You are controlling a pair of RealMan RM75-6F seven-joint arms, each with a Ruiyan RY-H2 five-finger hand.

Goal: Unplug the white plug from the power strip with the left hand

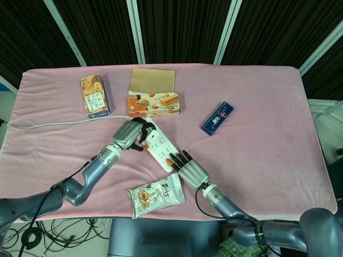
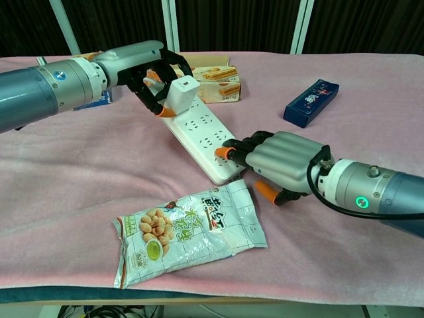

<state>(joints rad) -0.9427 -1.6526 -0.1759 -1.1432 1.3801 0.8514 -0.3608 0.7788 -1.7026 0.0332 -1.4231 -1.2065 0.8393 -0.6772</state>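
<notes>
The white power strip [image 2: 205,139] slants with its far end lifted off the pink cloth, also visible from the head camera [image 1: 162,149]. The white plug [image 2: 183,93] stands tilted at its far end. My left hand [image 2: 154,74] grips the plug, fingers wrapped round its sides; in the head view the left hand [image 1: 131,134] hides part of the plug. Whether the prongs are out of the socket cannot be told. My right hand [image 2: 281,161] rests its fingertips on the strip's near end, seen from above as the right hand [image 1: 191,171].
A peanut snack bag [image 2: 189,228] lies just in front of the strip. A blue box [image 1: 217,118] sits to the right, a biscuit carton [image 1: 153,103] and brown card [image 1: 153,80] behind, an orange box [image 1: 95,95] at back left. The strip's grey cable [image 1: 53,124] runs off left.
</notes>
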